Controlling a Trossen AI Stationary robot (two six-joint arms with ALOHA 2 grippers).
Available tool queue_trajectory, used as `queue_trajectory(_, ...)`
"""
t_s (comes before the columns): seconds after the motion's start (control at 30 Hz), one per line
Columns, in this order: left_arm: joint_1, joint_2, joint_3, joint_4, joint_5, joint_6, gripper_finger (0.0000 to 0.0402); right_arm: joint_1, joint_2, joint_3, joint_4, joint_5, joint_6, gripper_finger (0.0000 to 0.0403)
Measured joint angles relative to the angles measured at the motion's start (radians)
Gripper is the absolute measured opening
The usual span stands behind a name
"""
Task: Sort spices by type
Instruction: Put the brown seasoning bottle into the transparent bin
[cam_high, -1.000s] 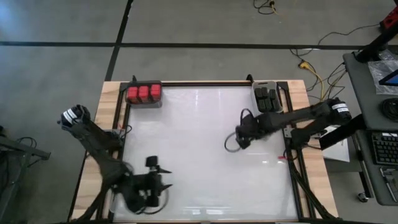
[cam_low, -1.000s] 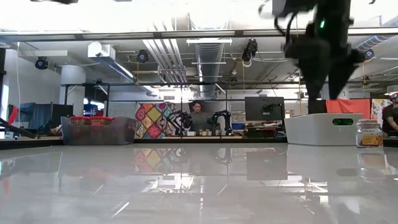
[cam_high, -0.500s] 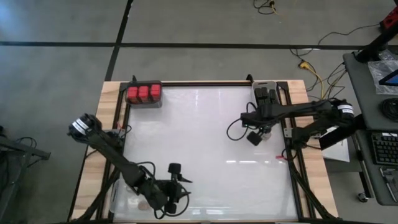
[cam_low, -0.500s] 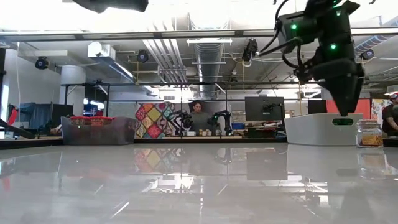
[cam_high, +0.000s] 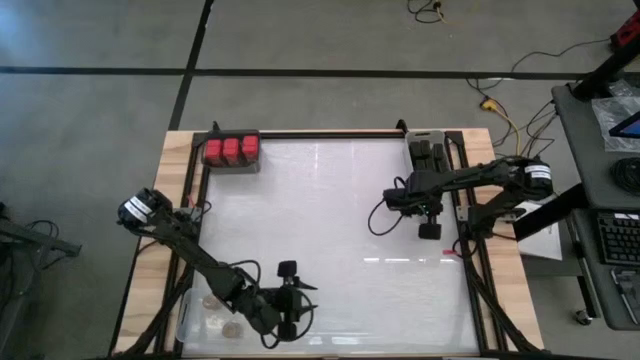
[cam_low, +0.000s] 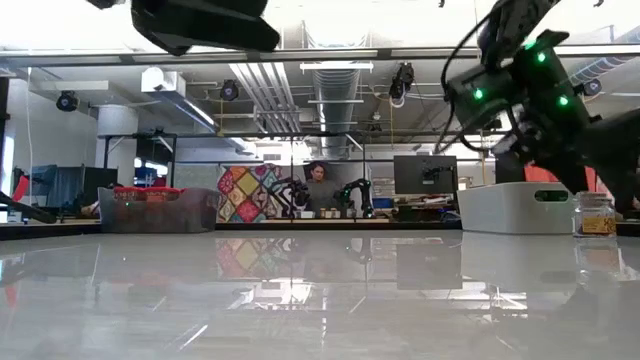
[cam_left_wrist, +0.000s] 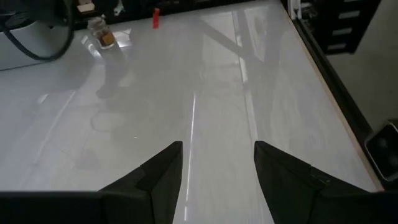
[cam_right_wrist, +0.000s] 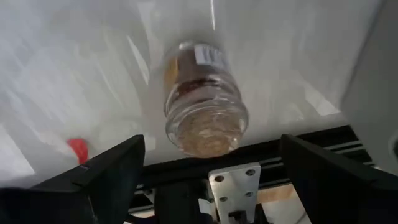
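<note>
At the desk's far left corner three red spice containers (cam_high: 231, 150) sat in a row in a bin (cam_high: 232, 165). Near the front left corner a clear bin (cam_high: 190, 318) held round tan-topped jars (cam_high: 231, 326). Just beside it, over the front edge, hung the left gripper (cam_high: 290, 312); its wrist view showed its fingers (cam_left_wrist: 153, 177) parted with bare desk surface between them, gripping nothing. The white desk (cam_high: 330, 230) lay bare across its middle. At the far right corner black spice containers (cam_high: 430, 157) sat in a grey bin (cam_high: 428, 136). The right gripper (cam_high: 428, 214) hovered near the right edge, its fingers (cam_right_wrist: 109, 171) spread wide and released. In its wrist view a glass spice jar (cam_right_wrist: 202, 99) with a tan top stood upright on the desk between those fingers, touched by neither, with a small red marker (cam_right_wrist: 78, 150) near it. The low view showed that jar (cam_low: 594, 214) standing at the right, beside the grey bin.
</note>
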Motion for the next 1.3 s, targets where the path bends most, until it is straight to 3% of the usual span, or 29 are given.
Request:
queue_trajectory(0.53, 0.025, 0.02, 0.0, 0.056, 0.0, 0.02, 0.0182, -0.04, 0.021, -0.026, 0.073, -0.003, -0.062, 0.0358)
queue_trajectory(0.87, 0.024, 0.02, 0.0, 0.055, -0.006, 0.053, 0.0182, -0.04, 0.021, -0.026, 0.092, -0.03, -0.014, 0.0245)
queue_trajectory(1.07, -0.012, -0.027, -0.002, -0.083, -0.063, 0.049, 0.0172, -0.04, 0.02, 0.006, 0.091, -0.127, 0.154, 0.0171)
queue_trajectory(1.3, -0.022, -0.08, -0.027, -0.19, -0.084, 0.039, 0.0156, -0.04, 0.022, 0.181, 0.097, -0.157, 0.529, 0.0166)
